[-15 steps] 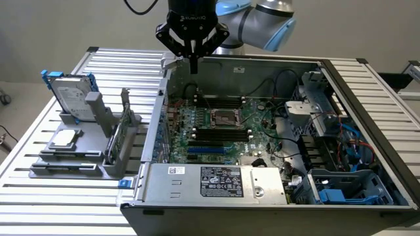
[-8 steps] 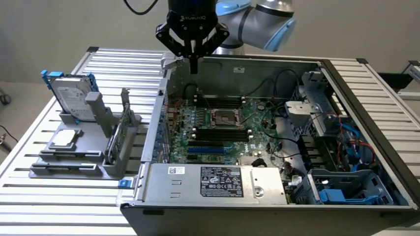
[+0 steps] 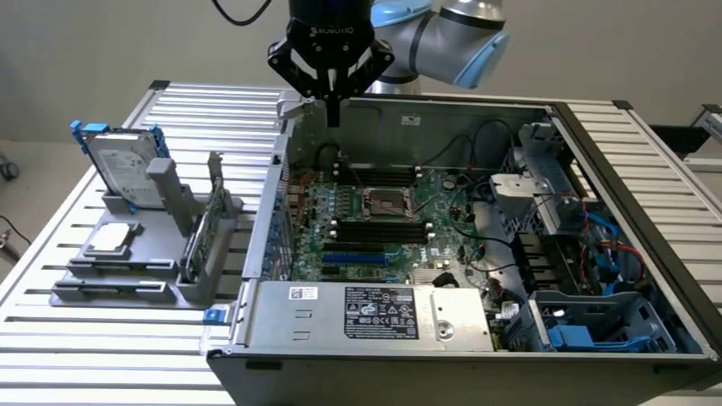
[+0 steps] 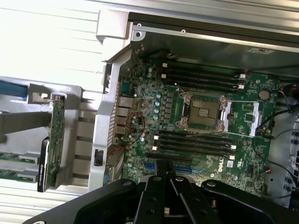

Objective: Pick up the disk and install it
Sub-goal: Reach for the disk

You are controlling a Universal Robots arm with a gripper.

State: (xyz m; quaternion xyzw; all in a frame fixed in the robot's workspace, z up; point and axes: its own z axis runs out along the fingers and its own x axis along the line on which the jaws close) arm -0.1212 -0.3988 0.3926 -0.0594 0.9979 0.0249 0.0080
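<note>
The disk [image 3: 117, 165] stands upright on edge in a grey holder [image 3: 135, 262] at the exterior view's left, outside the computer. It is silver-grey with a white label and blue rails. My gripper [image 3: 333, 117] hangs above the far left corner of the open computer case [image 3: 338, 317], well apart from the disk. Its fingers are shut to a point with nothing between them. In the wrist view the shut fingertips [image 4: 167, 176] point down over the motherboard [image 4: 201, 116].
The holder also carries a thin green circuit card [image 3: 203, 230] [image 4: 56, 123] on edge and a small square silver chip [image 3: 113, 239]. Inside the case are the motherboard [image 3: 373, 216], cables, a power supply [image 3: 378, 311] and a blue-trimmed bay [image 3: 587, 326]. All rest on a slatted metal table [image 3: 101, 355].
</note>
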